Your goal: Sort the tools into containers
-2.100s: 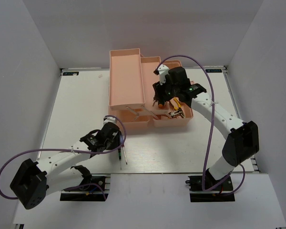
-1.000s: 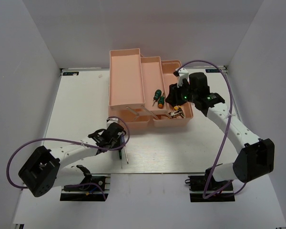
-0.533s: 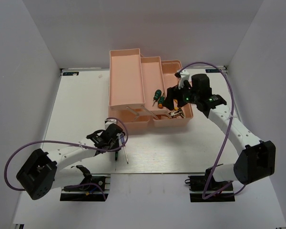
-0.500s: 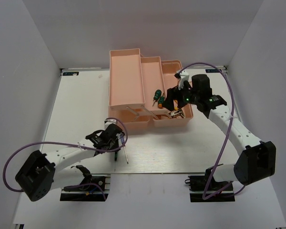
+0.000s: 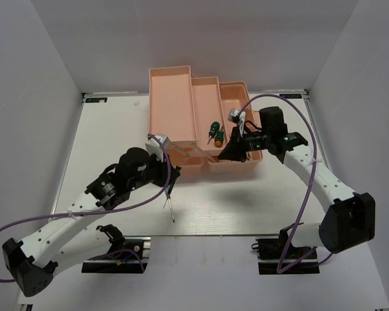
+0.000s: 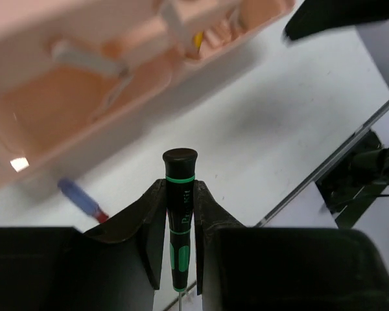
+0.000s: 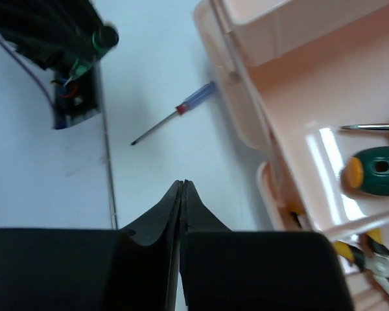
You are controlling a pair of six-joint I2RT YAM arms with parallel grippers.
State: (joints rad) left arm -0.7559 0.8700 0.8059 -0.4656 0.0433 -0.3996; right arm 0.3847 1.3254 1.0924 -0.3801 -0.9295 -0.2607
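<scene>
Table (image 5: pixel 110 142) of white board carries an open peach-pink toolbox (image 5: pixel 172 103) at its far middle, the trays stepped out and down toward the right. Left arm (image 5: pixel 84 207) reaches up from its base toward the box's near wall, while the right arm (image 5: pixel 318 181) bends in from the right over the box's near right corner.

Left gripper (image 6: pixel 179 186) hangs above the bare table just in front of the toolbox, its two fingers clamped on a black-and-green screwdriver (image 6: pixel 181 217). The capped handle end sticks out beyond the fingertips, and the thin shaft runs back toward the wrist.

Right gripper (image 7: pixel 183 184) holds nothing, its fingers pressed flat together. In its wrist view the tip lies over the white table just beside the toolbox's edge.

Two green-and-orange-handled tools (image 5: pixel 212 129) lie side by side in the middle tray. Yellow-handled pliers (image 7: pixel 350 251) rest in the lowest compartment at the near right. How many there are cannot be told, as they are only partly in the right wrist view.

Blue-handled screwdriver (image 7: pixel 181 107) with a red collar lies on the table just in front of the toolbox, its handle nearest the box wall and its tip pointing away.
</scene>
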